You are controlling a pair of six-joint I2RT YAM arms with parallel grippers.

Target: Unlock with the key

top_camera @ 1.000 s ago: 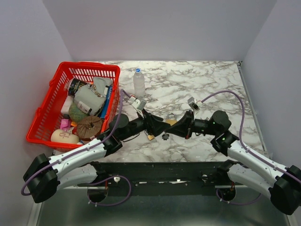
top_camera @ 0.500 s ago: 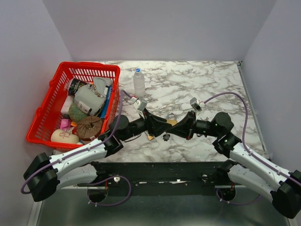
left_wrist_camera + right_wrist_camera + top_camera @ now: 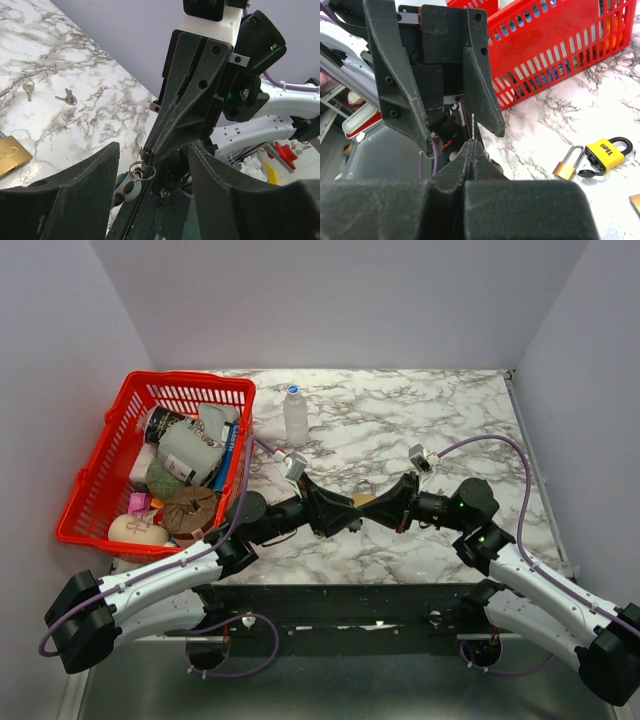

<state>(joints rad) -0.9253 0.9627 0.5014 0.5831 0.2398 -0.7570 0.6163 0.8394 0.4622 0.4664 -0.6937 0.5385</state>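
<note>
My right gripper [image 3: 472,142] is shut on the key [image 3: 472,122], whose thin silver blade pokes up out of the tips. In the left wrist view the key's ring [image 3: 142,171] and a round white-and-black fob [image 3: 126,190] hang below the right gripper's tips [image 3: 145,156]. My left gripper [image 3: 152,150] is open, with a finger on each side of those tips and not touching them. The two grippers meet nose to nose above the table's middle [image 3: 358,516]. A small brass padlock [image 3: 566,167] and a yellow padlock [image 3: 606,152] lie on the marble beneath the left gripper.
A red basket [image 3: 100,475] full of packages stands at the left. A clear bottle [image 3: 296,416] stands beside its far corner. Two spare keys [image 3: 27,89] [image 3: 67,97] lie on the marble, and a gold block [image 3: 10,155] lies close by.
The left gripper has drawn back left and up, and its fingers straddle the right gripper's tips. The hanging fob seen from above is still in sight just below where the grippers meet.
</note>
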